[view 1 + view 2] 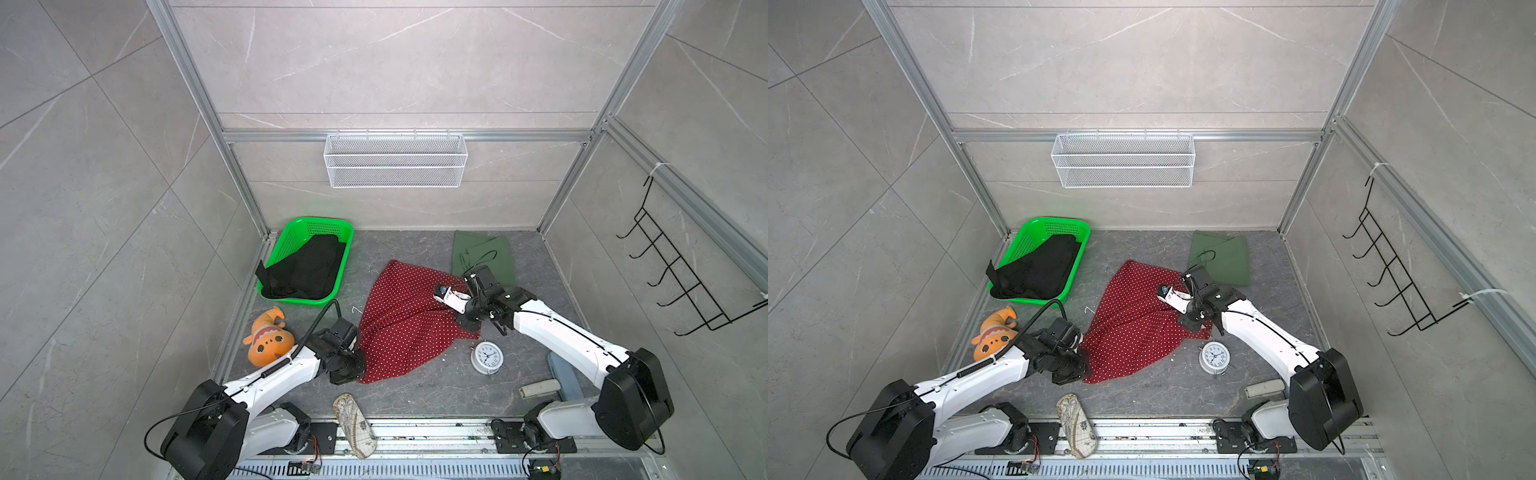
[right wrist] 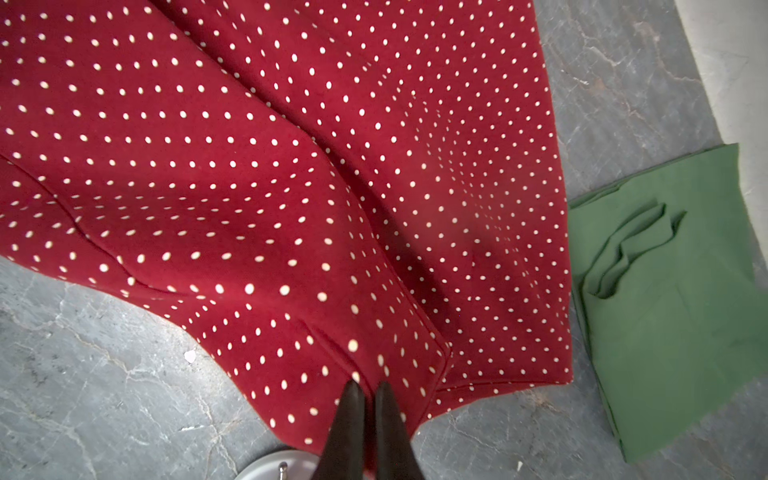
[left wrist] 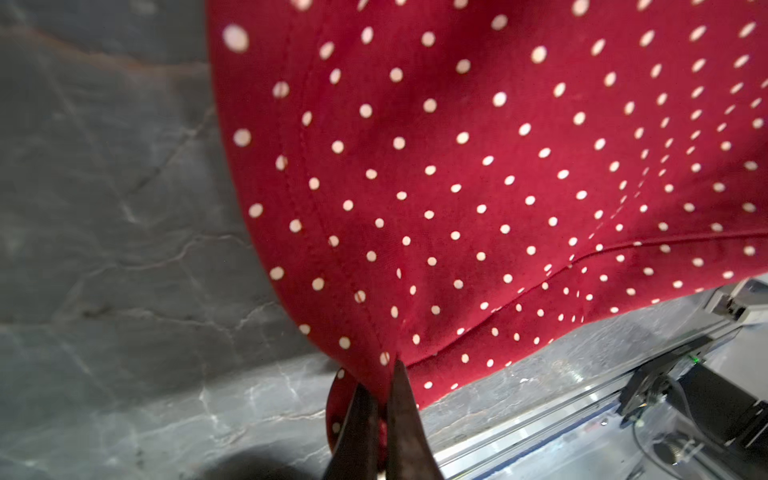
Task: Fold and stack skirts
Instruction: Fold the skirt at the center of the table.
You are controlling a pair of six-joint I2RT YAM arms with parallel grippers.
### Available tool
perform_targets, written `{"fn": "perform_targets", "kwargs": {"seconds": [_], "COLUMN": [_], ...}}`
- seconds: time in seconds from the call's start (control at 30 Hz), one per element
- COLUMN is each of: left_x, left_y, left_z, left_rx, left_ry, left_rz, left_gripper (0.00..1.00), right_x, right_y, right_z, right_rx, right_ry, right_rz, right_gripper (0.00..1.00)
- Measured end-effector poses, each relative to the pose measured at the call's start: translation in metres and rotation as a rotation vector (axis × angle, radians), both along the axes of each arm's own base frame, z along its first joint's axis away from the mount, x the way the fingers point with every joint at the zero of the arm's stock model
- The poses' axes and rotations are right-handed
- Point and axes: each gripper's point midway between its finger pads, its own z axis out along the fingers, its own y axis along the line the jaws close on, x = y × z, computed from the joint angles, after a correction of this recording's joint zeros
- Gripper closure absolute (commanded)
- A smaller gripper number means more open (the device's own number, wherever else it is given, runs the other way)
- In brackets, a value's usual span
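The red skirt with white polka dots (image 1: 403, 316) (image 1: 1133, 316) lies spread and wrinkled in the middle of the floor. My left gripper (image 3: 380, 374) is shut on its near left hem (image 1: 359, 359). My right gripper (image 2: 369, 384) is shut on a corner of the red skirt (image 2: 291, 166) at its right side, near the clock. The dark green skirt (image 1: 484, 253) (image 2: 673, 311) lies folded flat at the back right, close beside the red one. The black skirt (image 1: 307, 270) (image 1: 1040, 272) sits bunched in the green basket (image 1: 291, 232), one end hanging over its rim.
An orange plush toy (image 1: 268, 338) lies left of my left arm. A white alarm clock (image 1: 485, 357) stands right of the red hem. A patterned pouch (image 1: 353, 424) and a grey remote (image 1: 540, 388) lie near the front. A white wire basket (image 1: 395, 160) hangs on the back wall.
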Motion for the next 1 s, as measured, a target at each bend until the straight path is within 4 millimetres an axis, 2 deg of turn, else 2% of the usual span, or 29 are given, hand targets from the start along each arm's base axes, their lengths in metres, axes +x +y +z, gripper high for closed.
{"fn": "perform_targets", "kwargs": {"seconds": [0.1,0.17,0.23,0.33,0.4,0.53,0.7,0.8,1.0], "left_x": [0.009,0.022,0.042,0.081,0.106,0.137,0.169,0.181,0.197], "left_y": [0.004,0.006,0.006,0.01,0.019,0.036,0.057,0.067,0.07], "left_z": [0.012,0.033,0.062,0.121,0.162,0.222,0.28,0.31,0.373], "left_rx": [0.036,0.059,0.07,0.064,0.069,0.104,0.157,0.169,0.14], "left_ry": [-0.043,-0.104,-0.189,-0.351,-0.463,-0.618,-0.759,-0.829,-0.96], "left_rz": [0.005,-0.001,-0.004,0.017,0.037,0.056,0.07,0.078,0.055], "left_gripper": [1.0,1.0,1.0,1.0,1.0,1.0,1.0,1.0,1.0], "right_x": [0.002,0.002,0.004,0.003,0.004,0.009,0.02,0.024,0.019], "right_y": [-0.002,-0.005,-0.009,-0.012,-0.012,-0.012,-0.021,-0.029,-0.03], "right_z": [0.007,0.013,0.021,0.036,0.053,0.094,0.155,0.188,0.235], "right_rx": [0.006,0.006,0.007,0.018,0.038,0.094,0.185,0.239,0.318], "right_ry": [-0.024,-0.044,-0.072,-0.111,-0.147,-0.229,-0.341,-0.399,-0.484], "right_rz": [-0.022,-0.037,-0.054,-0.07,-0.074,-0.081,-0.112,-0.134,-0.123], "right_gripper": [1.0,1.0,1.0,1.0,1.0,1.0,1.0,1.0,1.0]}}
